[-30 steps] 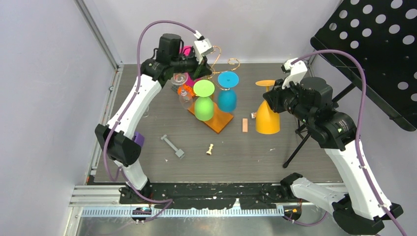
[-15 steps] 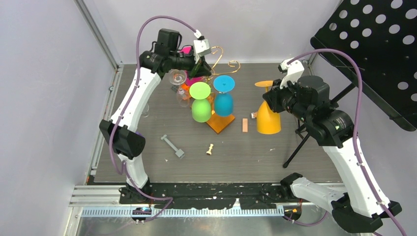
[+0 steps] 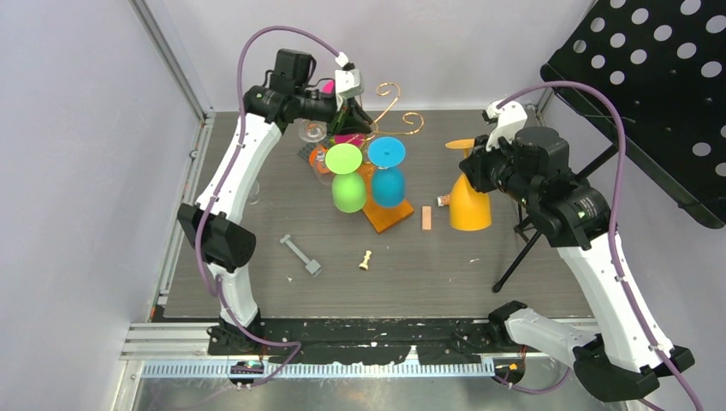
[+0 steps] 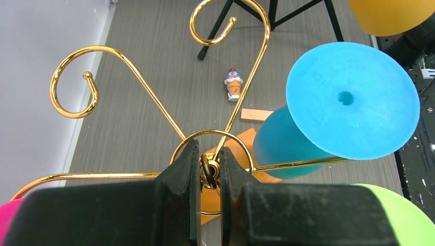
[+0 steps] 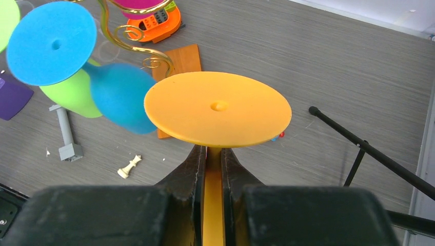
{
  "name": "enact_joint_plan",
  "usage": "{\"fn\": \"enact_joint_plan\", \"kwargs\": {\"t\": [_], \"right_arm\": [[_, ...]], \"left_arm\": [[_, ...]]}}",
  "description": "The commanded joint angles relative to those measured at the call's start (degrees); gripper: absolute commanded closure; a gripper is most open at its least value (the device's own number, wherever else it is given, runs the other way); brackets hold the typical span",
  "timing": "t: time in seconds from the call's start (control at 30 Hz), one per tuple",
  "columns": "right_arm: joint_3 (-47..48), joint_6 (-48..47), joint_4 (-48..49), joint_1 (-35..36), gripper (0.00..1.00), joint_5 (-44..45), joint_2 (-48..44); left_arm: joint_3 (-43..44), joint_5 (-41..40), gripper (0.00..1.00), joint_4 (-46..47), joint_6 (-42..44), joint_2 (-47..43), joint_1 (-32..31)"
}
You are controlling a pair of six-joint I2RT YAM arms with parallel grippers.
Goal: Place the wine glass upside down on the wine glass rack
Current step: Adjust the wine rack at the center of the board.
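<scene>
Between orange wine glass (image 3: 467,210) and rack (image 3: 387,217), blue glass (image 3: 388,184), wood block (image 3: 426,217)

four coloured wine glasses (image 3: 349,190), one rack (image 3: 390,89), one chess piece (image 3: 365,259)

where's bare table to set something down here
Bare table lies between the chess piece, the orange glass and the tripod leg, and on along the near edge. It is crowded around the rack, where the green glass and blue glass hang.
</scene>
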Motion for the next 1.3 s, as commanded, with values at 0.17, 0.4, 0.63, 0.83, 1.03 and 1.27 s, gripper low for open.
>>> {"fn": "enact_joint_plan", "kwargs": {"t": [0.17, 0.4, 0.63, 0.83, 1.03, 1.27], "right_arm": [[1.8, -2.0, 3.0, -5.0, 0.95, -2.5, 0.2], [1.4, -2.2, 5.5, -9.0, 0.95, -6.4, 1.3], [-0.3, -3.6, 11.3, -11.5, 0.95, -8.8, 1.9], [-6.2, -10.3, 20.7, -13.0, 0.95, -13.2, 1.3], [-11.8, -14.6, 32.1, -16.5, 0.94, -19.2, 1.3], [-14.4, -17.9, 42.6, -18.4, 0.95, -26.5, 3.9]], "left_arm": [[-2.1, 5.8, 1.00, 0.9, -0.8, -0.8, -2.5], [-1.8, 4.1, 1.00, 1.7, -1.4, 0.5, -5.9], [-2.0, 3.6, 1.00, 1.6, -1.6, 1.4, -7.0], [-3.6, 4.2, 1.00, 2.6, -2.2, 0.8, -7.1], [-6.2, 4.6, 1.00, 4.1, -2.4, -0.6, -7.2], [-7.8, 5.3, 1.00, 5.5, -3.2, -1.3, -7.2]]}}
